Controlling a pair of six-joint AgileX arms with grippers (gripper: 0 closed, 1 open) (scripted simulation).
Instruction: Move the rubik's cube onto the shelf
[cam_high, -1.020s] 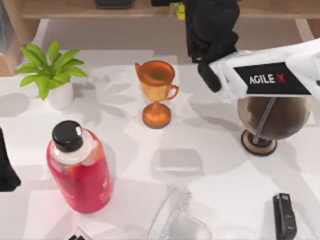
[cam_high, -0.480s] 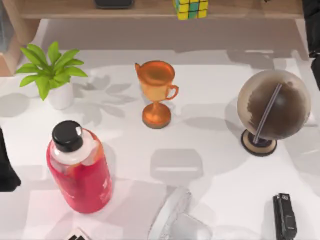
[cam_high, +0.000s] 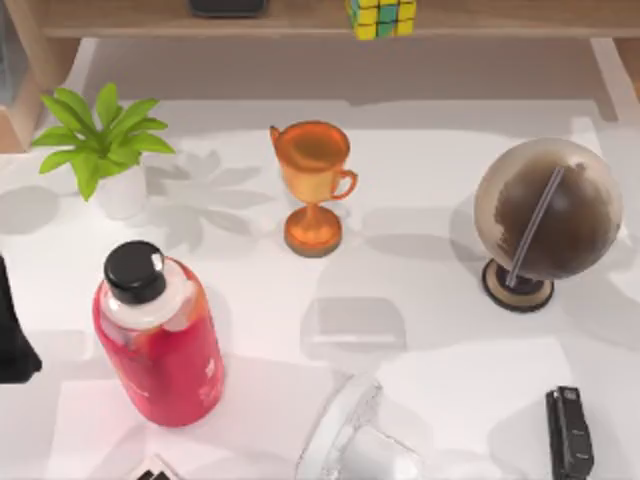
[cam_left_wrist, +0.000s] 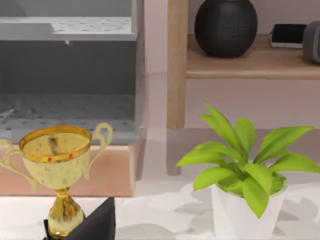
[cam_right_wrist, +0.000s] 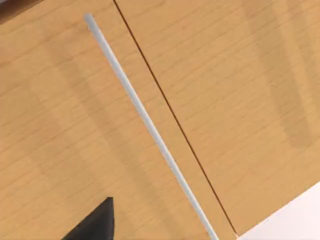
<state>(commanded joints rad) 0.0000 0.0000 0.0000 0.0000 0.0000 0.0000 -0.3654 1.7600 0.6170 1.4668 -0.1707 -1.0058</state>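
One rubik's cube (cam_high: 381, 16) sits on the shelf (cam_high: 300, 18); neither gripper's state can be told.

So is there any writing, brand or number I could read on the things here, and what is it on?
No text can be read anywhere.
Red bottle: pale marks on its side, too blurred to read.
Black device at the table's front right: no legible marking.
Rubik's cube on the shelf: plain coloured tiles.
Trophy, globe and plant pot: no lettering.
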